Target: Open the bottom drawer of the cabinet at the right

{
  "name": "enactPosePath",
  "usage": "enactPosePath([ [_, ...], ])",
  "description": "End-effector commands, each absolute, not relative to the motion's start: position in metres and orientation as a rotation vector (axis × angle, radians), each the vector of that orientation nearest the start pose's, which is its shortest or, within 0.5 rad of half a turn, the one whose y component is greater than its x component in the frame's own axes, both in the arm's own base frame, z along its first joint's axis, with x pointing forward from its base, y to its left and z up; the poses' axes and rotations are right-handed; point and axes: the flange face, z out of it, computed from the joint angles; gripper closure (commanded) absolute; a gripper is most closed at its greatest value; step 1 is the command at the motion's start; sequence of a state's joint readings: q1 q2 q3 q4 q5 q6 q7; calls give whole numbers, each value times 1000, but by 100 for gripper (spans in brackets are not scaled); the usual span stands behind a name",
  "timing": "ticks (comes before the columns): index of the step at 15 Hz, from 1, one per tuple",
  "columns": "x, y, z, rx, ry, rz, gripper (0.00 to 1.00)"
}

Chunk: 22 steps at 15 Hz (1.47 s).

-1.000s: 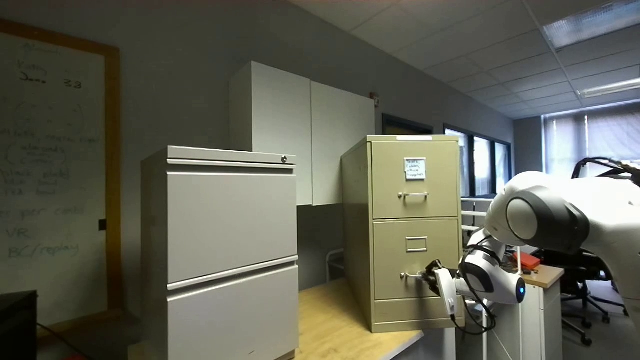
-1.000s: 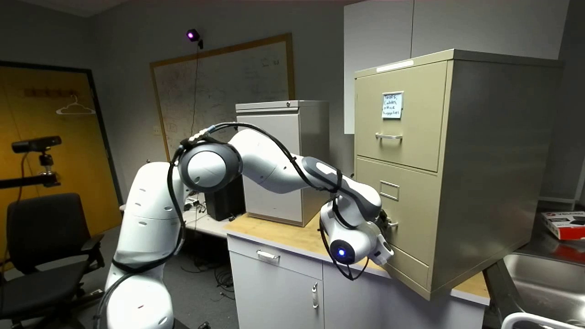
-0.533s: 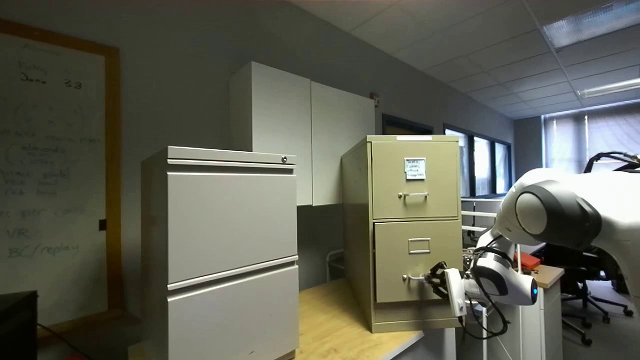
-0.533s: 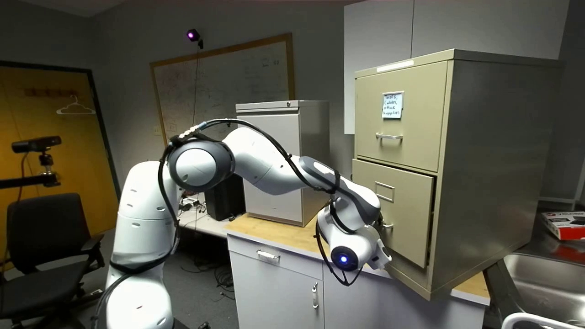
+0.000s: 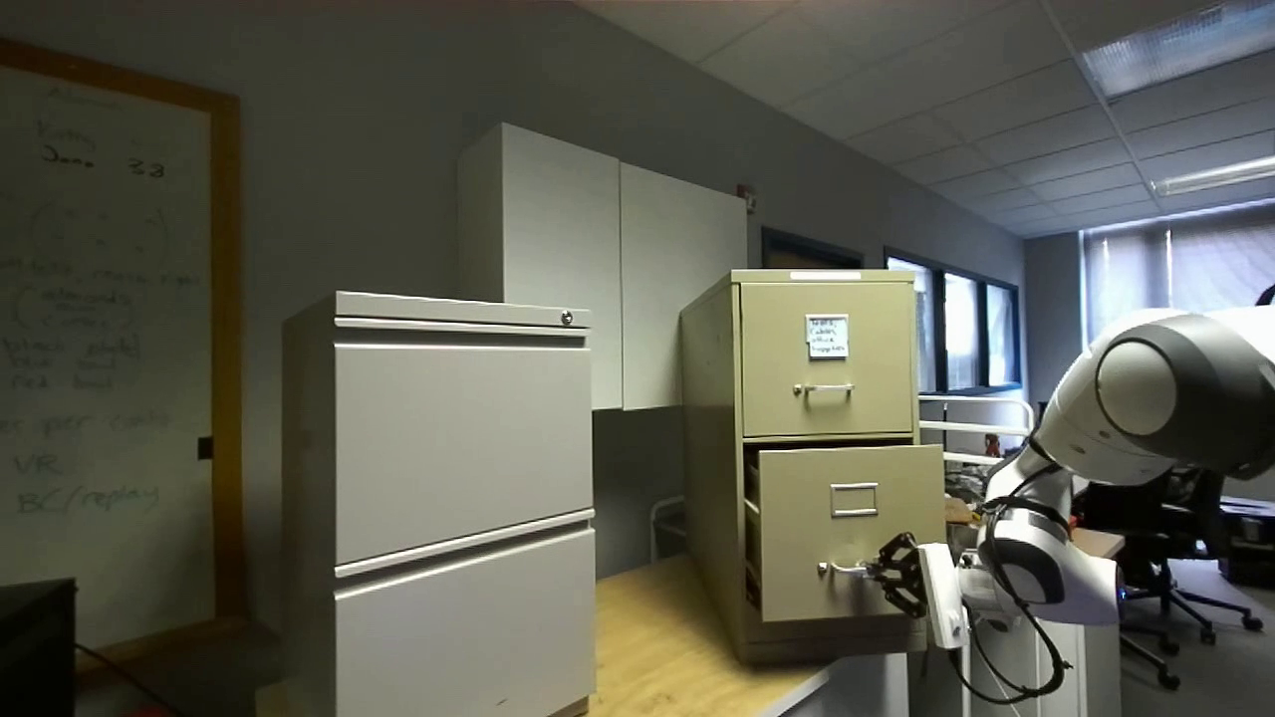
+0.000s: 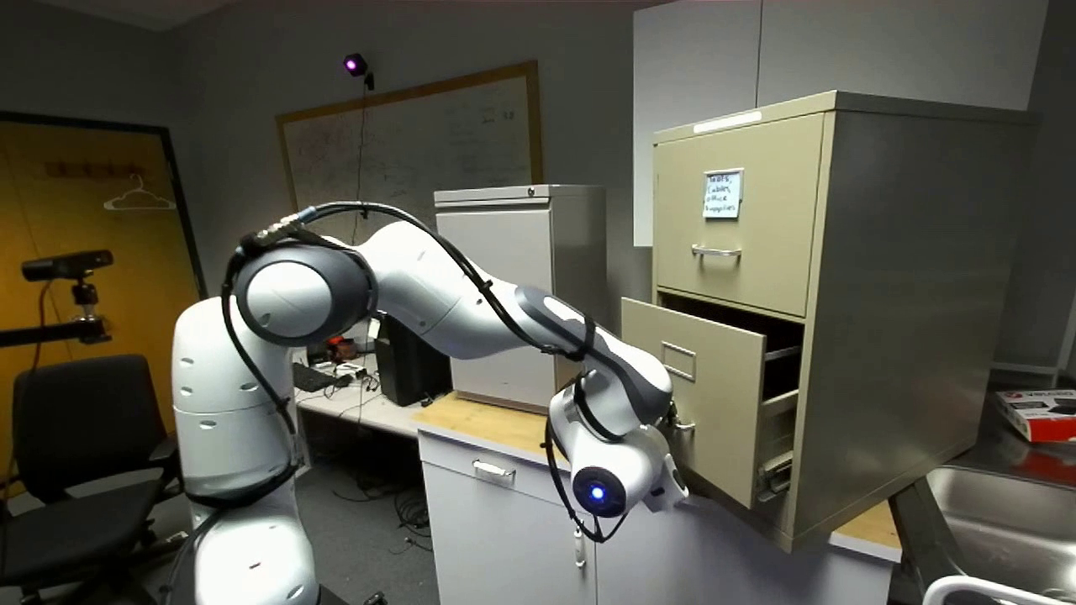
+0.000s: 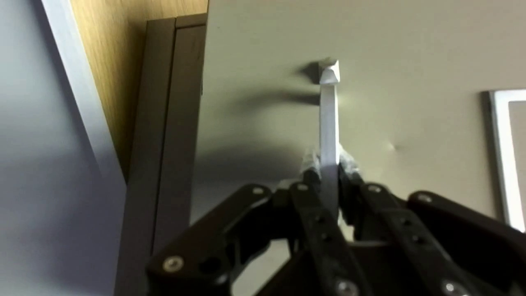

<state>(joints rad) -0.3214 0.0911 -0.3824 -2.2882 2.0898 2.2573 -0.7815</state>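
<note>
In an exterior view, a tan cabinet (image 5: 712,468) stands on a wooden counter (image 5: 657,627), to the right of a grey cabinet (image 5: 461,428). Its bottom drawer (image 5: 797,533) is partway out, with gaps above it and along its left side, while the top drawer (image 5: 882,349), bearing a white label card (image 5: 827,336), sits flush. The gripper (image 5: 875,570) meets the bottom drawer's handle (image 5: 845,570) from the right. In an exterior view, the white arm (image 6: 445,294) reaches across from the left and hides most of the gripper. The dark inside of the bottom drawer shows behind its front. A sink (image 6: 1000,508) and a red-and-white box (image 6: 1042,416) are right of the tan cabinet, and an office chair (image 6: 84,454) stands at the far left, in front of a yellow door (image 6: 84,277). In the wrist view, the gripper's two fingers (image 7: 314,209) pinch the handle, one on each side of it, though their tips are blurred. A metal label frame (image 7: 508,164) shows on the bottom drawer, to the right of the handle
</note>
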Motion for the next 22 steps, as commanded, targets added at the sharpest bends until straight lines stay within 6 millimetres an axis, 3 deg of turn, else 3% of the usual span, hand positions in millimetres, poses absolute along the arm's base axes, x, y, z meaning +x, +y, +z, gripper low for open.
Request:
enactPosePath([
  [1,374,-291,291,-1357,1465,-881,96],
  [17,263,-225,268,-1273,1468,-920,95],
  [19,283,-248,267,-1269,1457,-932,96],
  [22,281,-249,262,-1265,1438,-925,97],
])
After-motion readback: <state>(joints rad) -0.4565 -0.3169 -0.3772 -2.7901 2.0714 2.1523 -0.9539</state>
